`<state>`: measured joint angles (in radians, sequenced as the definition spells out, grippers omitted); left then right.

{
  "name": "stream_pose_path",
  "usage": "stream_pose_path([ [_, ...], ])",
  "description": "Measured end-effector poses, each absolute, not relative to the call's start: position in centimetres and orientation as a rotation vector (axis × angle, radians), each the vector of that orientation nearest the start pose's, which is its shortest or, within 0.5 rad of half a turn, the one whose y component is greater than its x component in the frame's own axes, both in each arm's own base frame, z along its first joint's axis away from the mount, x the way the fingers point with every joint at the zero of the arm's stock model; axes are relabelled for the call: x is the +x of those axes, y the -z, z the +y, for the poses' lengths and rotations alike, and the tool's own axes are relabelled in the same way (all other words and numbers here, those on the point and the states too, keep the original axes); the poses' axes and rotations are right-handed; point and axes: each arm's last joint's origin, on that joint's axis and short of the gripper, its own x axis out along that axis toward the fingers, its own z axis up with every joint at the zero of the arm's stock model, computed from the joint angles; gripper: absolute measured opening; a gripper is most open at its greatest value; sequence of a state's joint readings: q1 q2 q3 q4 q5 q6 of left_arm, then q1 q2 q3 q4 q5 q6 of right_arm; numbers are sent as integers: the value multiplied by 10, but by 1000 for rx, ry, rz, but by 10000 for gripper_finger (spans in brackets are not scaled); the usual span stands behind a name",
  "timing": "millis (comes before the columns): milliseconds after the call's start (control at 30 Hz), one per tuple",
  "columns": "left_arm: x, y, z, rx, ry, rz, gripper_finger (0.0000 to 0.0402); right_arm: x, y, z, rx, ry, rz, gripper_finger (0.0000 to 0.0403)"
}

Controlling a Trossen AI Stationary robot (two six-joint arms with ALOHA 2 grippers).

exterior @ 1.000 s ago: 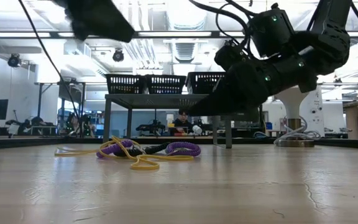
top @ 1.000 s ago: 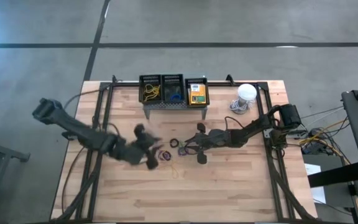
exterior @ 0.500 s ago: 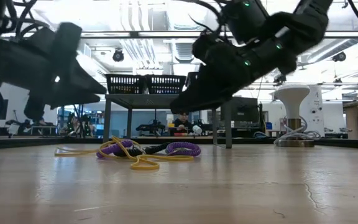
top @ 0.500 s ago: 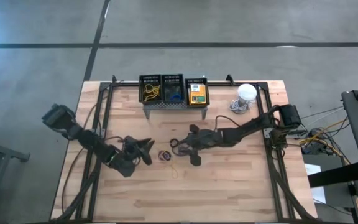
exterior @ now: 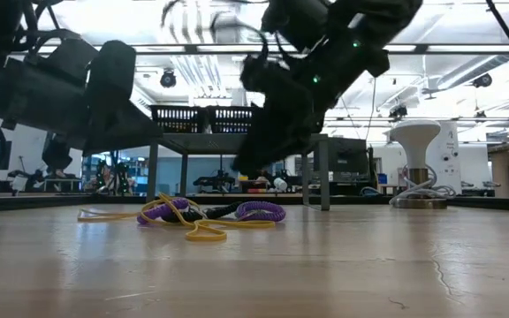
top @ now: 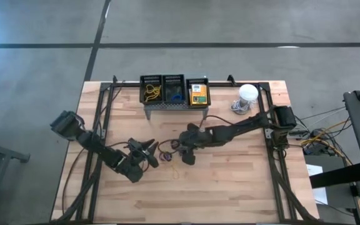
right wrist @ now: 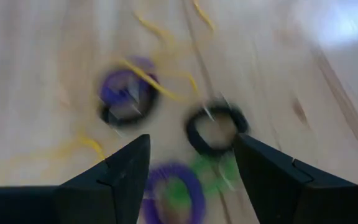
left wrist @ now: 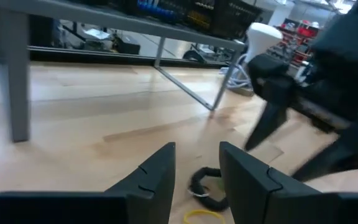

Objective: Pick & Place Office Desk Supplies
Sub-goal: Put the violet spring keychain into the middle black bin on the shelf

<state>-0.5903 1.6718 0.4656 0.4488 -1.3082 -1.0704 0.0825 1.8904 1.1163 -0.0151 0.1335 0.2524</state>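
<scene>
A small heap of rubber bands (exterior: 193, 214) lies flat on the wooden table: purple loops (right wrist: 126, 93), a black ring (right wrist: 215, 127) and yellow strands (top: 177, 169). My left gripper (top: 153, 152) hangs low just left of the heap, nearly level and open; a black band (left wrist: 207, 186) lies on the table beyond its fingertips. My right gripper (top: 179, 149) slants down over the heap's right side, open, with the bands showing between its fingers (right wrist: 123, 171). Neither touches anything. A yellow-and-green box (top: 197, 92) sits in the stand's right bin.
A grey perforated stand (top: 174, 105) with three black bins stands at the table's far edge; its left and middle bins hold yellow and blue bands. A white dome with a cable (top: 247, 94) stands at the far right. Bare wood lies toward the near edge.
My left gripper has come down from high above the table to just over it and has rolled; it now points at the bands. My right gripper has gone toward the table's left and stands over the heap. The bands have stayed where they were.
</scene>
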Motion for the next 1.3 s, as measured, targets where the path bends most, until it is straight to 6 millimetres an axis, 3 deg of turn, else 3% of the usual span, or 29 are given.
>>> stream_pose_path([
  [100, 219, -107, -115, -401, -780, 61, 128, 385, -156, 27, 148, 219, 907, 223],
  [233, 219, -104, -117, -415, -752, 93, 128, 381, -158, 29, 140, 190, 1029, 214],
  [533, 221, -104, -119, -427, -748, 91, 128, 381, -131, 30, 153, 168, 1079, 174],
  [800, 222, -105, -119, -433, -748, 88, 128, 386, -128, 31, 137, 152, 1057, 66],
  [900, 222, -105, -119, -433, -748, 88, 128, 379, -140, 30, 129, 154, 1060, 23],
  [1167, 222, -105, -119, -436, -749, 87, 128, 360, -213, 29, 166, 103, 902, 18],
  [1300, 222, -105, -119, -436, -749, 87, 128, 359, -262, 20, 101, 120, 660, 18],
])
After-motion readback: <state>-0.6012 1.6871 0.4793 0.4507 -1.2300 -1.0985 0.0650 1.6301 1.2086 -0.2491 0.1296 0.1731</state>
